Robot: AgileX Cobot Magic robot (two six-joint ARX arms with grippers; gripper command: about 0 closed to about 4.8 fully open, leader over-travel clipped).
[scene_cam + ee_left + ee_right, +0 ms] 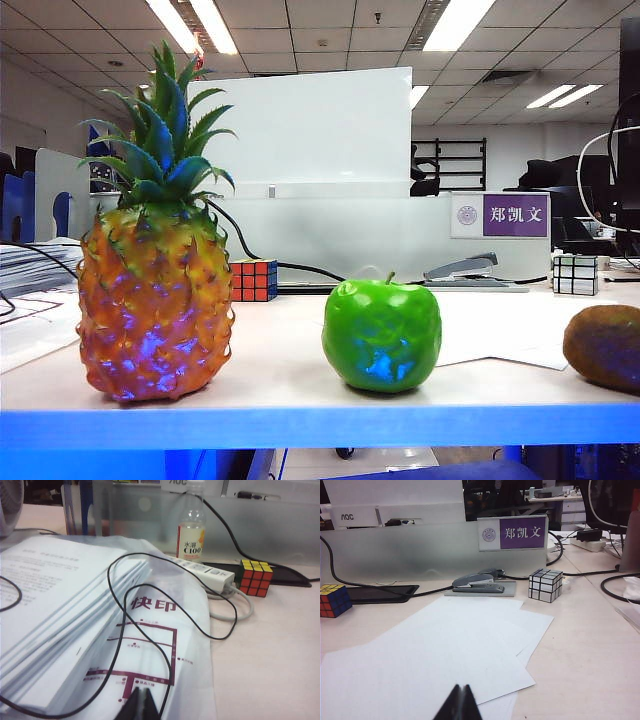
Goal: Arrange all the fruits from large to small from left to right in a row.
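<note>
So in the exterior view the pineapple [155, 300] stands at the left of the frame, the green apple [382, 334] sits in the middle, and the kiwi [605, 347] is at the right edge, all in one row along the table [280, 385] front. Left gripper [142, 705] is pinched together over a stack of papers [60, 605], holding nothing. Right gripper [461, 703] is also closed and empty, over loose white sheets [445, 645].
</note>
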